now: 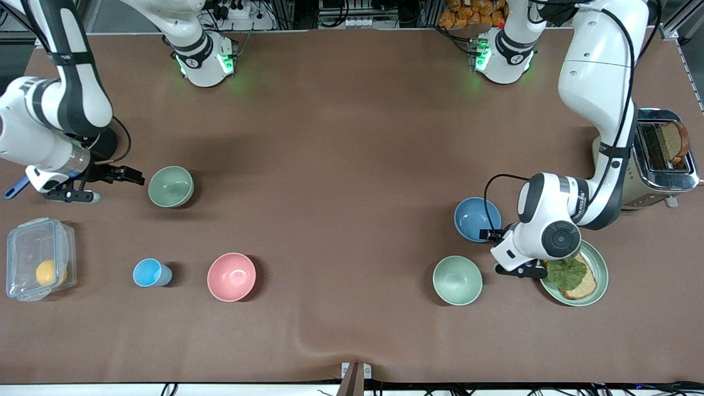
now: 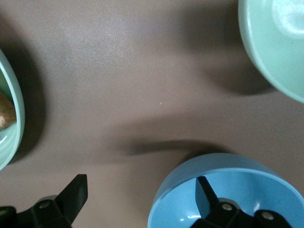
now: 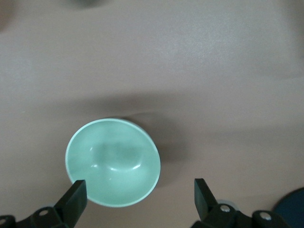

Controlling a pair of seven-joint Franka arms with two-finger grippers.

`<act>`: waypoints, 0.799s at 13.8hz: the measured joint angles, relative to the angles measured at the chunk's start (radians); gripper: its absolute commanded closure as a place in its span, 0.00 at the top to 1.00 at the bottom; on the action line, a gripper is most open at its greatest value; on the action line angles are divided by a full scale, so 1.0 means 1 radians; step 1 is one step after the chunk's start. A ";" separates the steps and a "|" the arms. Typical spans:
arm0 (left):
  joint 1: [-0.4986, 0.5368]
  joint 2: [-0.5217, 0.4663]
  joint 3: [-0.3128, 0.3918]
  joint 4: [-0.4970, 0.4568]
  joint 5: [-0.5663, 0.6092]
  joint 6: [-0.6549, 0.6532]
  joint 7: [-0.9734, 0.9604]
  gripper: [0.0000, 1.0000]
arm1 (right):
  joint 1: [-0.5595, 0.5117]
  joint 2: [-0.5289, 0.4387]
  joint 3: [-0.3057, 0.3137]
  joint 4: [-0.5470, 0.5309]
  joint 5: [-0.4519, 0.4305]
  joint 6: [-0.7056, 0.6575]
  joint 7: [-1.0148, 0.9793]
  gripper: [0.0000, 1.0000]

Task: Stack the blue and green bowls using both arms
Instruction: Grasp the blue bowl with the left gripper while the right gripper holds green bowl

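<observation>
Blue bowl (image 1: 476,219) sits upright on the brown worktop (image 1: 341,165) toward the left arm's end, farther from the front camera than a mint-green bowl (image 1: 457,280) and just beside a green plate (image 1: 600,280) carrying bread and a leaf. Left end effector (image 1: 493,235) is at the blue bowl's rim, fingers spread wide and gripping nothing; in the left wrist view one finger (image 2: 205,194) is over the bowl's inside, the other (image 2: 72,194) outside over bare worktop, so the rim lies between them. I cannot tell whether either finger touches the bowl.

Green bowl (image 1: 171,186), pale sage, stands upright toward the right arm's end, well apart from the blue bowl. Right end effector (image 1: 127,175) is just beside it, jaws wide apart and empty. The right wrist view shows the bowl (image 3: 113,162) in the gap between the two fingers, nearer the left one.

Nearer the front camera at that end: a pink bowl (image 1: 231,276), a light-blue cup (image 1: 150,273), and a clear lidded box (image 1: 37,258) with a yellow fruit inside. A toaster (image 1: 663,157) with a slice in it stands at the left arm's end.
</observation>
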 measured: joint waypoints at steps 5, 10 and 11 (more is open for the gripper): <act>-0.015 0.000 -0.001 -0.024 0.000 0.000 0.000 1.00 | -0.003 0.036 -0.001 -0.095 0.000 0.171 -0.001 0.79; -0.034 0.001 -0.002 -0.040 0.003 0.000 0.000 0.02 | -0.011 0.126 -0.002 -0.129 0.001 0.333 -0.049 0.60; -0.038 0.002 -0.002 -0.042 0.016 0.000 -0.002 0.00 | -0.016 0.143 -0.002 -0.134 0.001 0.356 -0.061 0.46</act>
